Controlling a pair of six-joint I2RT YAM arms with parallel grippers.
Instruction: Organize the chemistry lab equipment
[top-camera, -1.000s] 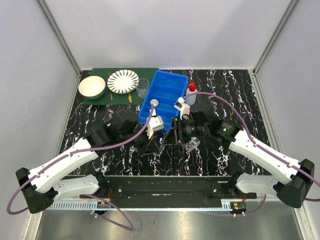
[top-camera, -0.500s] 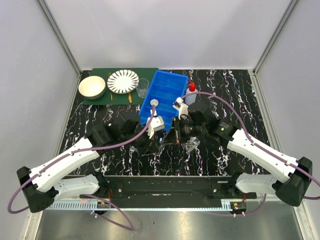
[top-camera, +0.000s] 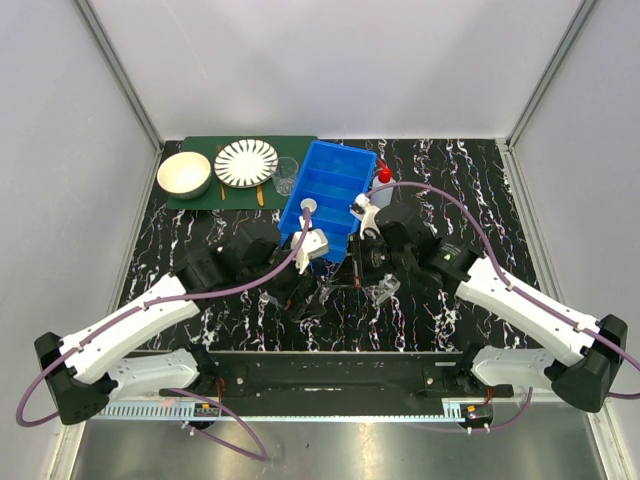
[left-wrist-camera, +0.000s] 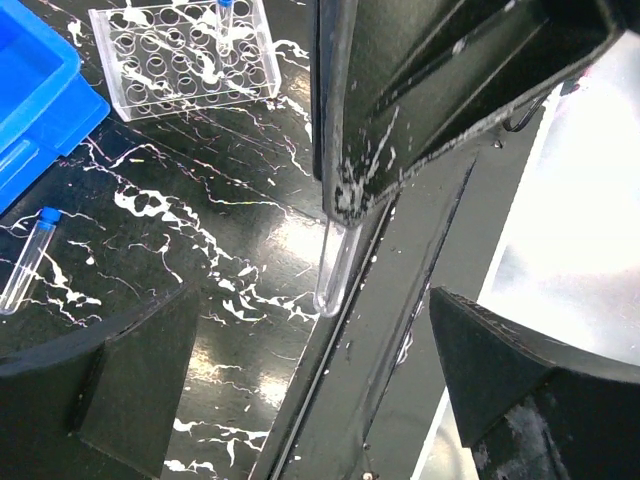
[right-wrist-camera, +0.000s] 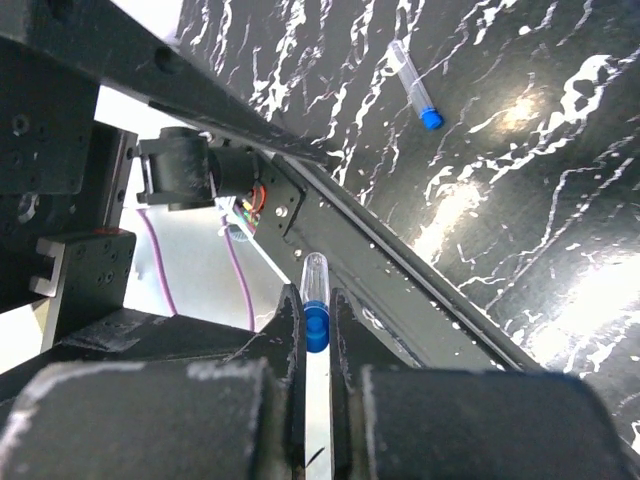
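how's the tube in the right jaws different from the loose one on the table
The held tube is clamped by the right gripper; the loose tube is ungripped. The held tube juts past the jaws; the loose tube lies flat on the table. Both are clear, blue-capped.

blue bin (top-camera: 343, 148) barring rear, tube rack (top-camera: 380, 290) beside

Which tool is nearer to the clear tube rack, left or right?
Right. The right tool, shut on a tube, is close beside the rack; the open left tool is farther, beyond the right tool.
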